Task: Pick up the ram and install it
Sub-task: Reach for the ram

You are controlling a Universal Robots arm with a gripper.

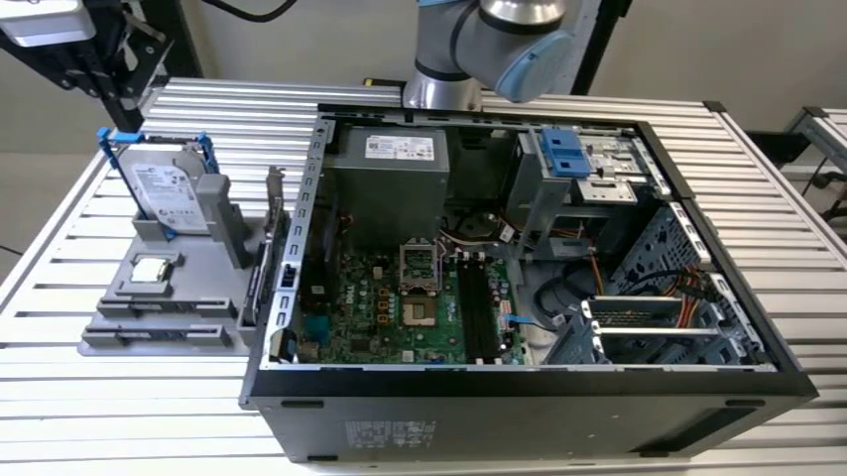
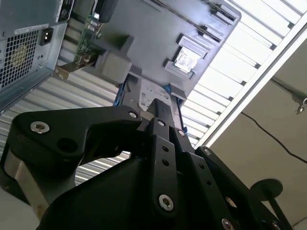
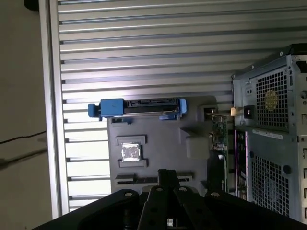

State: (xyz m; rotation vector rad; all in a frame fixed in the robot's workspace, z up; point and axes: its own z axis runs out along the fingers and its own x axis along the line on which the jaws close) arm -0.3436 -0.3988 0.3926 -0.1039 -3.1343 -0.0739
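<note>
Gripper (image 3: pixel 168 173) hangs over the grey tray (image 3: pixel 158 143), fingers (image 3: pixel 164 179) pressed together. Open table (image 3: pixel 144 57) on one side, case (image 3: pixel 268 120) wall on the other. The gripper hides the tray's near edge.

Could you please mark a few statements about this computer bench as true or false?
1. The computer case is open, with its motherboard showing. True.
2. The hard drive lies flat inside the case. False: it stands upright in the grey holder, outside the case.
3. A square chip sits on the holder. True.
4. The tool grips the hard drive. False: in the first wrist view the drive sits in the holder, apart from the tool.
</note>
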